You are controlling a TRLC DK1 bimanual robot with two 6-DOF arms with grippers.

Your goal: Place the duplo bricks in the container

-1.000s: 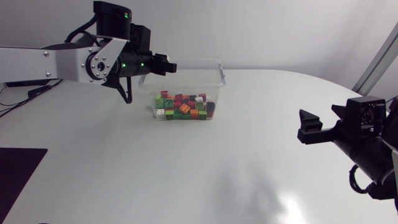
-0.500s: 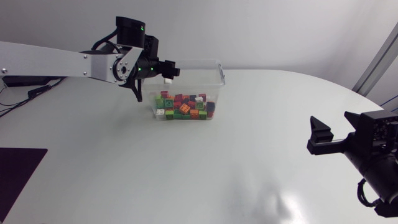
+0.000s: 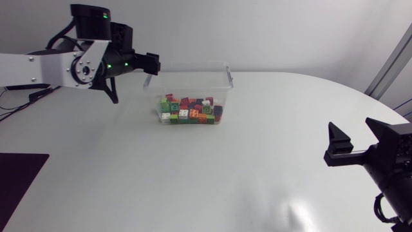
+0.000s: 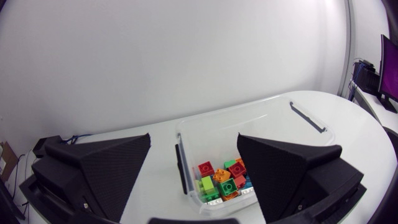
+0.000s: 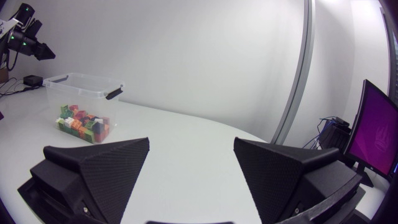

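A clear plastic container [image 3: 222, 72] stands at the back middle of the table, with several coloured duplo bricks [image 3: 189, 111] piled in its bottom. My left gripper [image 3: 152, 63] hangs open and empty just left of the container's rim and above it. In the left wrist view the left gripper [image 4: 194, 140] is spread wide, and the container [image 4: 311, 121] with the bricks [image 4: 221, 178] lies ahead and below. My right gripper [image 3: 353, 138] is open and empty at the table's right edge, far from the container [image 5: 55, 85]. The right gripper [image 5: 191, 142] holds nothing.
White tabletop [image 3: 212, 174] stretches between the container and the right arm. A dark mat [image 3: 16, 174] lies at the front left corner. No loose bricks show on the table.
The left gripper opened; the white brick at its tips half a second ago is gone from them. The left arm drew back leftward from the container. The right arm shifted slightly toward the lower right.
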